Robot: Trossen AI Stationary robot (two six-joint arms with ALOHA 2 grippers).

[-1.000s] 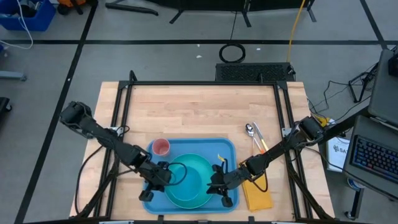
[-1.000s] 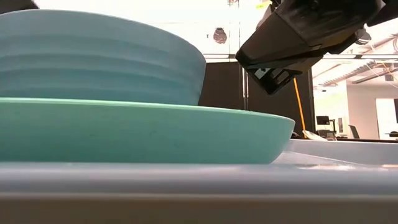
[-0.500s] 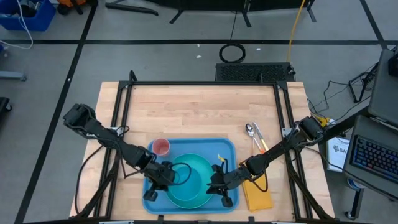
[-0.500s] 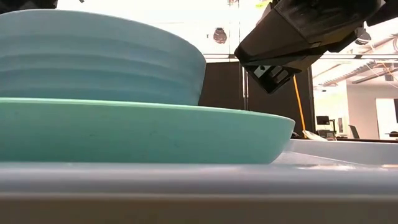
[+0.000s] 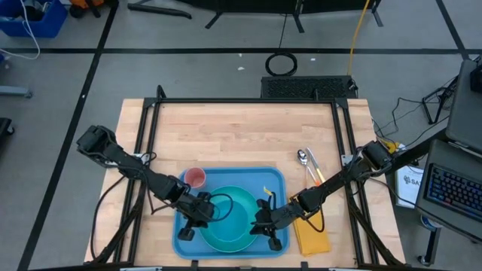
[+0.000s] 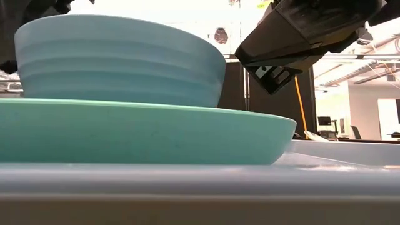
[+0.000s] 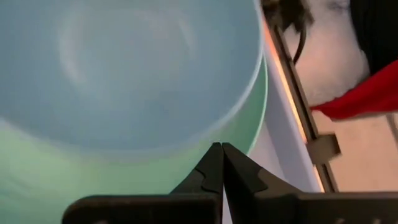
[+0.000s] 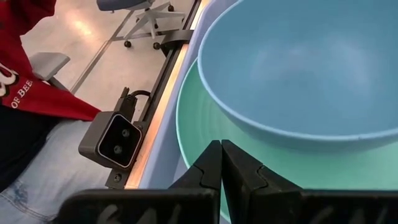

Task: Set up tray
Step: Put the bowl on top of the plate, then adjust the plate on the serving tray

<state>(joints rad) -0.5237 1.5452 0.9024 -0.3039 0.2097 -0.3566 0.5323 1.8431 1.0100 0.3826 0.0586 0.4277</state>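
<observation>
A blue tray [image 5: 275, 181] sits at the wooden table's [image 5: 241, 128] near edge. Over it, left hand [image 5: 188, 229] and right hand [image 5: 263, 223] hover, both with fingers pressed together, holding nothing.

The tray [image 5: 230, 181] is a large, flat, medium-blue plastic rectangle with rounded corners and a raised rim, lying level on the table. The left gripper [image 5: 197, 220] hovers over its left part and the right gripper [image 5: 261, 223] over its right part, so the tray stretches beneath and between both claws, its far rim beyond them.
</observation>
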